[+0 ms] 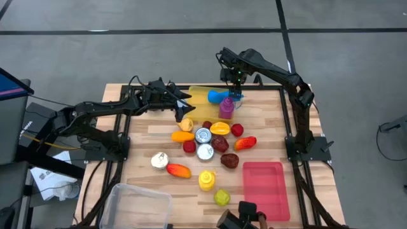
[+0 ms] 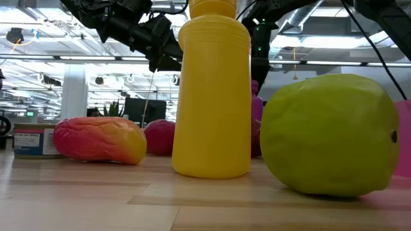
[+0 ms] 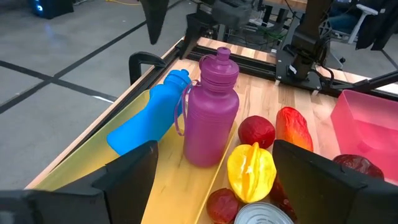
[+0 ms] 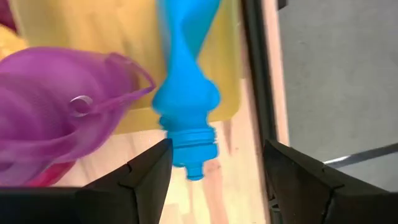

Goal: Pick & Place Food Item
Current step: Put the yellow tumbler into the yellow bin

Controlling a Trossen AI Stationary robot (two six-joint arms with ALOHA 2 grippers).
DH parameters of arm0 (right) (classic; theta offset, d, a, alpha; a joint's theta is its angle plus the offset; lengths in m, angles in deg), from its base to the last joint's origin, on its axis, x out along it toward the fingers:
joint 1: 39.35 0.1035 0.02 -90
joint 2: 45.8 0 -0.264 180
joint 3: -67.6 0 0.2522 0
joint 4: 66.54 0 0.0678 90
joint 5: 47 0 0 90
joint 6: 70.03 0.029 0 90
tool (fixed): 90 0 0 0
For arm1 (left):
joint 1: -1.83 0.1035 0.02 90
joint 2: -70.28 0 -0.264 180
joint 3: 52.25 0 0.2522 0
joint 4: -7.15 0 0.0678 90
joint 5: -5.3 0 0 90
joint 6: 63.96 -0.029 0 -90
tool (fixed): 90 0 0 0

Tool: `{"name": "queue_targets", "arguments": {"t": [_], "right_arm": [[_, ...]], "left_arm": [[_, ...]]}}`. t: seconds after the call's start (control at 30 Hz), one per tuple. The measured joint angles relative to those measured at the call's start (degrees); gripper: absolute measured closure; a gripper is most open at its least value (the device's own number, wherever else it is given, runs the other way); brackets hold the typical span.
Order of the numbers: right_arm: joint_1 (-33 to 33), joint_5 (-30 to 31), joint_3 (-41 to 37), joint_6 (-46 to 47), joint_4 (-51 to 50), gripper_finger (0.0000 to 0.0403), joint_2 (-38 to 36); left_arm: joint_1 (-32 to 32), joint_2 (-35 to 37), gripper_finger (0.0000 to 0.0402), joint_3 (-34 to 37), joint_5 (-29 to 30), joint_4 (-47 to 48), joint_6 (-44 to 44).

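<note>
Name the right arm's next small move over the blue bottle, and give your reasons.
Probably lower the right gripper straight down until its open fingers straddle the blue bottle's neck, then close. The bottle lies on its side on the yellow tray, its cap end sits between the fingers in the wrist view, and nothing is held yet.

Light wooden slatted table (image 1: pixel 267 124) carries a heap of plastic food, three round silver tins (image 1: pixel 203 143), a flat yellow tray (image 1: pixel 198 97), a pink rectangular bin (image 1: pixel 266 189), a clear plastic tub (image 1: pixel 137 205).
</note>
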Motion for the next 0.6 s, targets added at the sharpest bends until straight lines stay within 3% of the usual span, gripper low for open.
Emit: {"name": "queue_targets", "arguments": {"t": [0.3,0.4,0.6], "right_arm": [[0.0,0.4,6.1,0.8,7.2,0.0163,0.0],[1.2,-2.3,8.5,0.8,8.1,0.0163,0.0],[7.4,-14.3,10.4,1.2,10.9,0.0163,0.0]], "left_arm": [[0.0,0.6,0.0092,0.0,0.0,2.0,-1.8],[0.0,2.1,0.0092,0.1,-0.5,4.8,-2.0],[-1.8,8.7,0.0092,4.0,-14.1,4.7,-3.3]]}}
